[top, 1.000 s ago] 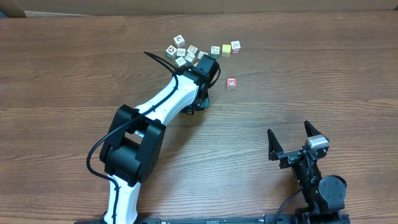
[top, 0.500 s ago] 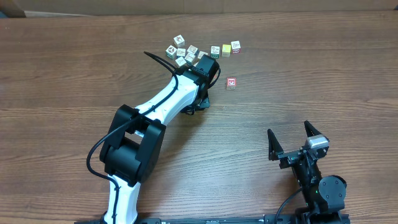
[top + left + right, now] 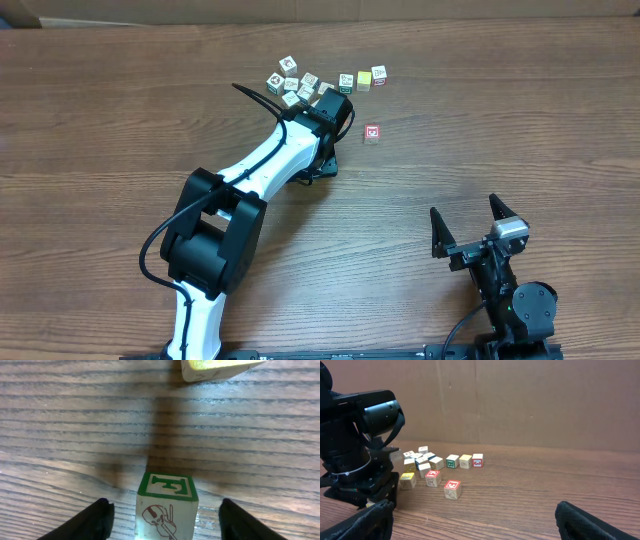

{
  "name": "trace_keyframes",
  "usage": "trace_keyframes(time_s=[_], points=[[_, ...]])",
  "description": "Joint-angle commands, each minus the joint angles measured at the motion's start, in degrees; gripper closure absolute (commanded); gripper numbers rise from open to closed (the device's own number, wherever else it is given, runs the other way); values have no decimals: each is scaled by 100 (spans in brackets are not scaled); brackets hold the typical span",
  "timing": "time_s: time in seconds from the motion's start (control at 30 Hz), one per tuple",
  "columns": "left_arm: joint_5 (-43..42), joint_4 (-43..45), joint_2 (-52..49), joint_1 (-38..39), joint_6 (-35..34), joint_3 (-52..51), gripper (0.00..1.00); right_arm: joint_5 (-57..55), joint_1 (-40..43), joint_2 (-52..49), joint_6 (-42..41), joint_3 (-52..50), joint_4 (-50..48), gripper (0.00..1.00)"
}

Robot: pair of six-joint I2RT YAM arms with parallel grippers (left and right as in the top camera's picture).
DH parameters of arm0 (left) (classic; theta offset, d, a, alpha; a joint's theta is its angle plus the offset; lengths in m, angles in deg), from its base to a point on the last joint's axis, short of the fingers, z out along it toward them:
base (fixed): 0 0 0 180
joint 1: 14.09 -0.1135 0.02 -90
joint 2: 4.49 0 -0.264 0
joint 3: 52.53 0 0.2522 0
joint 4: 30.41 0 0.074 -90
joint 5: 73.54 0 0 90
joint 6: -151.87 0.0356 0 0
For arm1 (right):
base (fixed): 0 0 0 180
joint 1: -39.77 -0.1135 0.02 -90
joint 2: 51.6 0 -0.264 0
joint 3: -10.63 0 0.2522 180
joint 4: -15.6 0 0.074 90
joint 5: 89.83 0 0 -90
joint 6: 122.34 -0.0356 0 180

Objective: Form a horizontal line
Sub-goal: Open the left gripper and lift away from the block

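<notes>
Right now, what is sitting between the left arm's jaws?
A wooden cube with a green-framed top and a red drawing on its side stands between the left jaws, a gap on each side. The left wrist view shows it.

perhaps twelve small picture cubes (image 3: 372, 131) and two arms (image 3: 260, 165).

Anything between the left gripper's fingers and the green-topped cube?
Nothing visible. The green-topped cube stands in the gap of the open left gripper, touching neither finger, bare table on both sides. A yellow cube lies beyond it, outside the fingers.
</notes>
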Motion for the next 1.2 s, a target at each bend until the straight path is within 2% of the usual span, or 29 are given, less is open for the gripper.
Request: trace_keyframes(time_s=[0.0,0.17,0.47,0.6,0.73,0.83,1.17], points=[[13,4,-48,0,-26,-28,32,13,17,46,26,-59,-20,0],[22,39,-44,-26,334,114,30,13,17,46,26,-59,-20,0],[22,229,-33,-236,330,861,29,13,17,46,26,-59,-20,0],[17,767,-39,-356,256,866,21,13,17,46,26,-59,-20,0],[50,990,-50,-376,175,820,22,13,17,46,26,-59,-20,0],[173,1169,-50,-374,175,704,27,13,17,46,26,-59,-20,0],[186,2479,-50,-376,175,-160,30,13,17,46,26,-59,-20,0]])
